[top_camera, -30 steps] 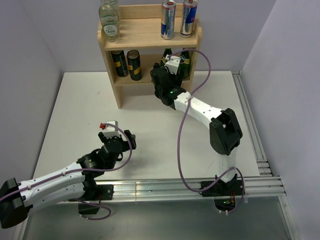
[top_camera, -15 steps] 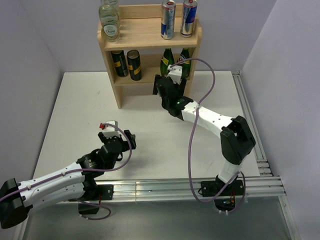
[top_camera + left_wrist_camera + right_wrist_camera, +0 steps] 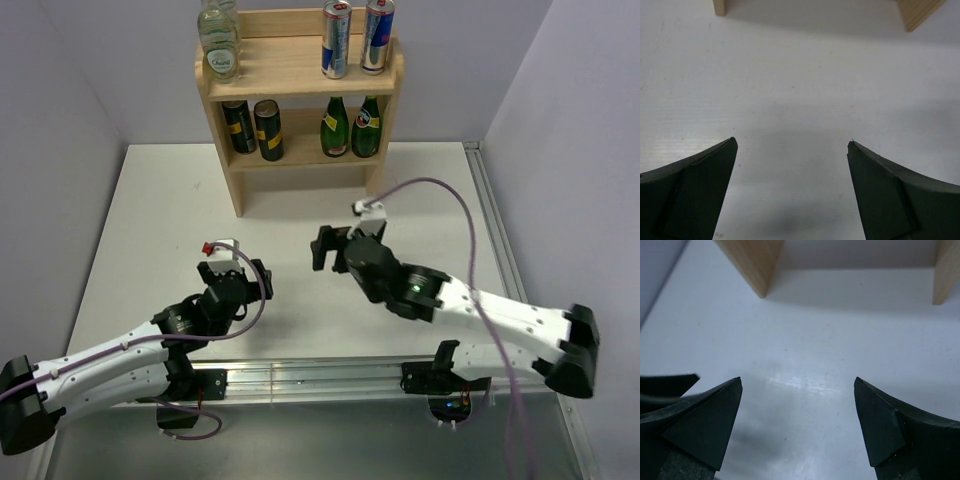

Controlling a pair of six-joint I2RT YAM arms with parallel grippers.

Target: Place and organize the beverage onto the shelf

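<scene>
Top external view: I'm seeing the shelf standing at the far side of the desk, with every drink sitting on it. Two silver-and-blue cans are standing upright on the right half of the top tier, and two clear glass bottles are standing at its left end. One tier down, two black-and-gold cans are standing on the left and two green bottles on the right, all upright. My left hand is hovering low over the near part of the desk, well apart from the shelf, jaws spread wide and gripping nothing. Its wrist view is showing only bare desk between the fingers. My right hand is hanging over mid-desk in front of the shelf, not touching it, also wide open and empty. Its wrist view is showing bare desk between the fingers and the shelf's side panels ahead.
</scene>
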